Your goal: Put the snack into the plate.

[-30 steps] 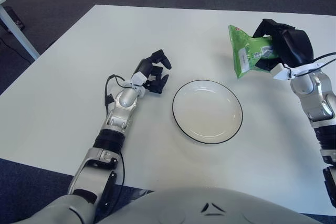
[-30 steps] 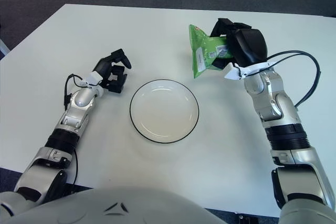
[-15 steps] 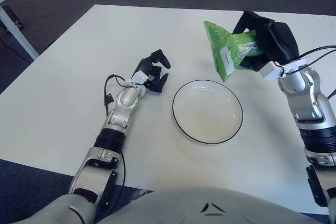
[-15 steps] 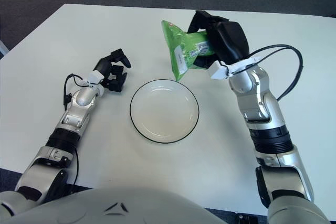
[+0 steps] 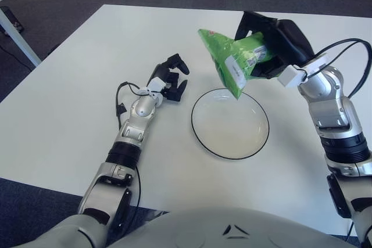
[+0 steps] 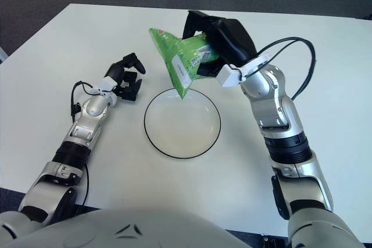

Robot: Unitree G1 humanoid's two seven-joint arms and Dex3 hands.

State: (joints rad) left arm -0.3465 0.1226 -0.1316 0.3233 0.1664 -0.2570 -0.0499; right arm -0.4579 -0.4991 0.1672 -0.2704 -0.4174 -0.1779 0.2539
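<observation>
Left eye view: the right hand (image 5: 273, 42) is up above the white table (image 5: 70, 103), fingers clamped on one end of the green snack bag (image 5: 232, 62). The bag hangs tilted, its low corner showing over the far rim of the plate (image 5: 230, 123), off the table and not in the dish. The left hand (image 5: 170, 79) shows just left of the plate, fingers curled, nothing in them.

Right eye view: same story. The bag (image 6: 181, 59) dangles from the right hand (image 6: 224, 36), its tip over the plate's (image 6: 182, 123) far edge. The left hand (image 6: 127, 79) sits beside the plate, curled and empty.
</observation>
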